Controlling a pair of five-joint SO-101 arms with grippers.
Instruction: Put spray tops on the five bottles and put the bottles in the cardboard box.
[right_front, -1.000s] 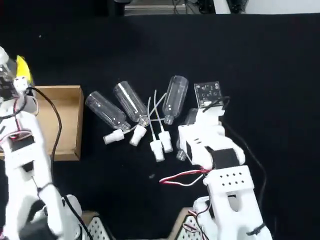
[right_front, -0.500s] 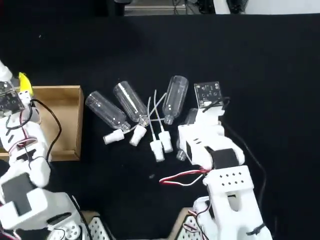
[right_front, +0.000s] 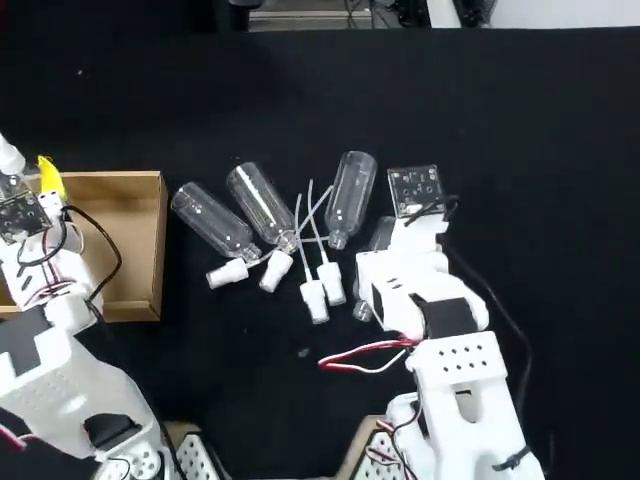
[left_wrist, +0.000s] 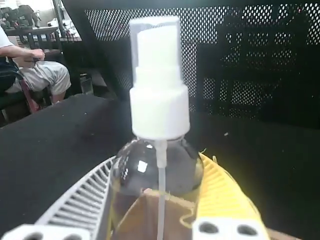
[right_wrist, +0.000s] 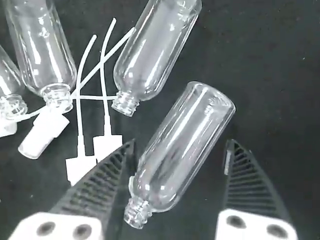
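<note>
Left gripper (left_wrist: 150, 202) clamped on a capped bottle (left_wrist: 157, 172); right gripper (right_wrist: 180, 146) spread wide astride an uncapped bottle (right_wrist: 185, 135).

The capped bottle's long axis runs across the fingers, spray top pointing up, above the far left part of the cardboard box (right_front: 140, 250). The uncapped one lies flat on the table, neck toward the right wrist. Since a second ago the left arm has moved down; the right arm has stayed put. Five bottles in all, three others (right_front: 262, 205) lying between box and right arm. Four loose spray tops (right_front: 313, 300) lie beside them.
</note>
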